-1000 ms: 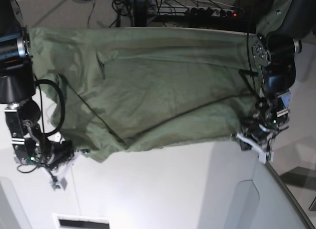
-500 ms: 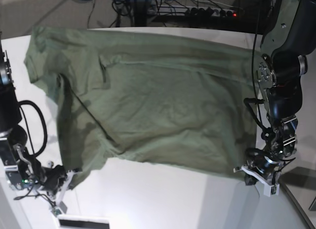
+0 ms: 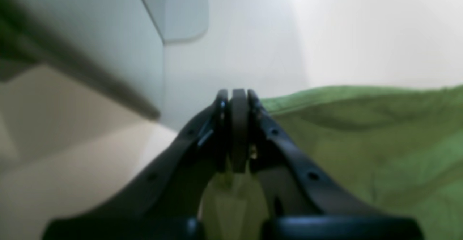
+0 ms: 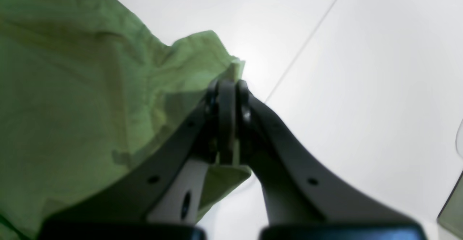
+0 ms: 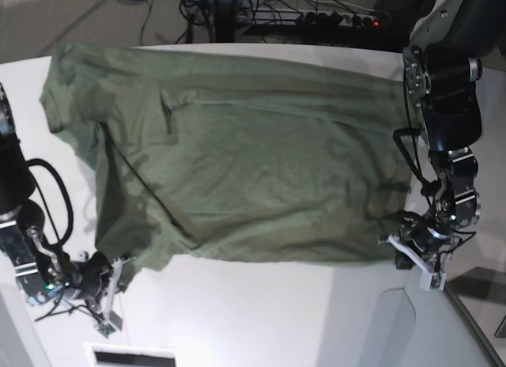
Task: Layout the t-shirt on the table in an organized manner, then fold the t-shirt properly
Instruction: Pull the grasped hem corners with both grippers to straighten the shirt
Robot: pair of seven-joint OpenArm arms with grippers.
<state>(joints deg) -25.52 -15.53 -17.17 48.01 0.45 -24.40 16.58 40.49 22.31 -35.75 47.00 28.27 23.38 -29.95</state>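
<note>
- nearest the camera in the base view, the right tool sits low at the near left, jaws pressed together on the near left corner of the t-shirt; its wrist view shows green cloth pinched between the closed fingers.
- the left tool is at the near right, likewise clamped on the shirt's near right corner; in its wrist view the jaws meet with pale green cloth caught low between them, and the hem runs off to one side.
- between the two tools the near hem lies in a fairly straight line on the white surface, just short of the bare near part.
- further back, the body of the shirt is spread wide and mostly flat, with soft wrinkles and one dark diagonal crease on the left half.
- furthest away, the far edge reaches close to the surface's curved rim; a sleeve shows at the far left corner, somewhat bunched.
- judgement: the laying-out step looks nearly done, the cloth being open and single in layer as far as can be told.
- what seems left: letting go of both corners, smoothing the left side and sleeve, then every fold, none of which is yet made.
</note>
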